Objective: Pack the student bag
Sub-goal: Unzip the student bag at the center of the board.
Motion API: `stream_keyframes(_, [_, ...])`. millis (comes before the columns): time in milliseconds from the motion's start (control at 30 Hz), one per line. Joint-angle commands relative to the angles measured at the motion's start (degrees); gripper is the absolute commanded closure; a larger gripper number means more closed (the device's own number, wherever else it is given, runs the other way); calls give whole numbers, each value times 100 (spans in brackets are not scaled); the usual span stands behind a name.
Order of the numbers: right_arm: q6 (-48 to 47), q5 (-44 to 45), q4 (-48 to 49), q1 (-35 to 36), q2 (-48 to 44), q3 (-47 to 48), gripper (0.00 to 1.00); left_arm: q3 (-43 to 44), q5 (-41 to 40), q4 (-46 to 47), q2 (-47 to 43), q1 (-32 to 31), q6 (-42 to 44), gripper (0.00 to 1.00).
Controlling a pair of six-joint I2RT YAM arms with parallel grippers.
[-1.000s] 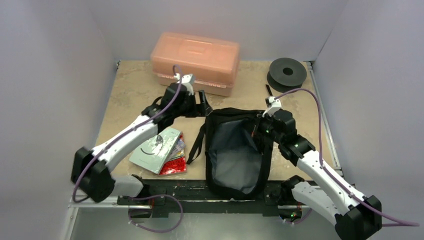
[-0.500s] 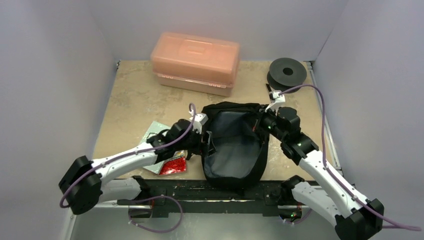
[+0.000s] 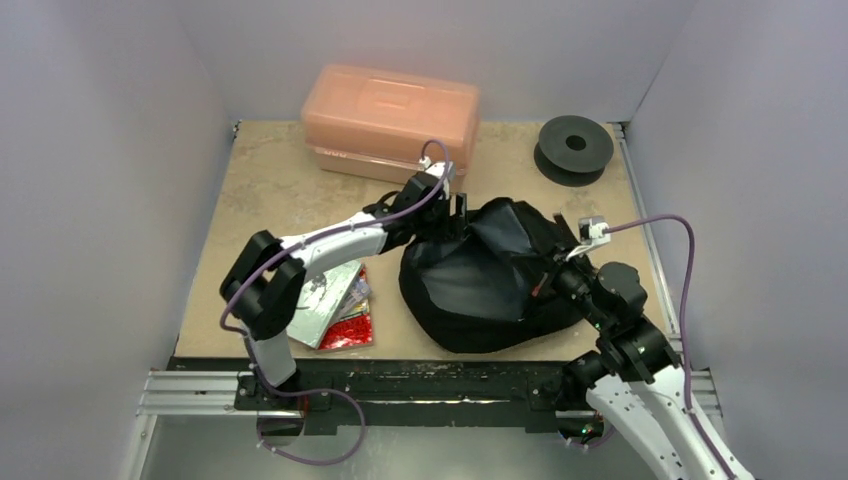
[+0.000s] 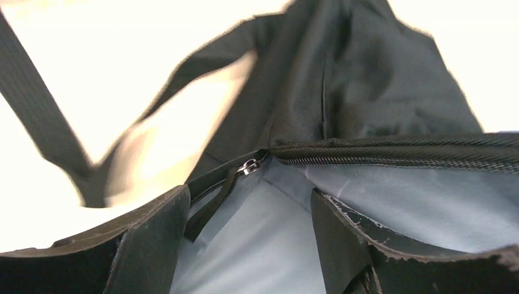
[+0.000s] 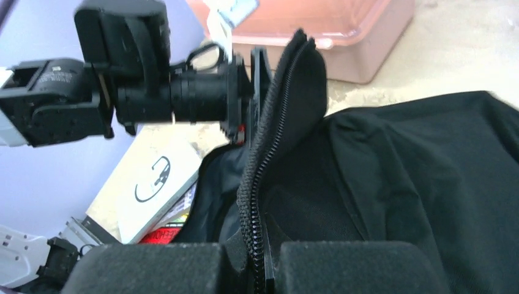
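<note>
At the bag's (image 3: 490, 275) zip rim, your left gripper (image 4: 248, 202) stands with jaws apart over the grey lining (image 4: 398, 208), while your right gripper (image 5: 260, 263) is pinched on the zipper (image 5: 251, 184) opposite. The bag lies in the middle of the table (image 3: 270, 190), and you're at the step of opening its mouth. Next, likely: open right to let go of the zip edge.

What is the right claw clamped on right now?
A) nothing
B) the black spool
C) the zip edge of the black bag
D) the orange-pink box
C: in the right wrist view, the zip edge of the student bag runs down between the shut pads of the right claw.
</note>
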Motion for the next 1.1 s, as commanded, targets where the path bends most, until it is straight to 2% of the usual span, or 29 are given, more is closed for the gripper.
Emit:
stream_keyframes(0, [620, 558, 305, -8, 448, -158, 100, 1229, 497, -295, 775, 254, -200, 28])
stream_keyframes(67, [620, 688, 630, -4, 1067, -112, 100, 1254, 530, -218, 773, 410, -279, 27])
stream_keyframes(133, [619, 1176, 737, -16, 1622, 106, 100, 1045, 598, -175, 567, 594, -302, 25])
stream_keyframes(267, [291, 1487, 1315, -182, 2219, 304, 100, 402, 709, -327, -235, 906, -248, 23])
stream_keyframes(433, [-204, 570, 2059, -926, 2885, 425, 100, -434, 736, -596, -1410, 989, -101, 22])
stream_keyframes(500, [-636, 296, 2177, -939, 2948, 445, 100, -709, 573, -804, -1862, 1005, -24, 22])
stream_keyframes(633, [-552, 164, 2097, -934, 2644, 179, 100, -1175, -186, -1693, -2811, 1286, -178, 21])
stream_keyframes(833, [-143, 515, 1065, -937, 1947, -146, 100, -2101, -250, -1907, -3976, 2116, -654, 18])
stream_keyframes(933, [476, 1187, 457, -934, 1717, -124, 86, -2310, -244, -1960, -4289, 2440, -804, 17])
stream_keyframes(1000, [618, 1743, 128, -934, 1668, 39, 68, -2385, -336, -2048, -4434, 2596, -879, 17])
stream_keyframes(1067, [443, 2025, 13, -934, 1726, 321, 45, -2426, -555, -2157, -4560, 2679, -887, 16])
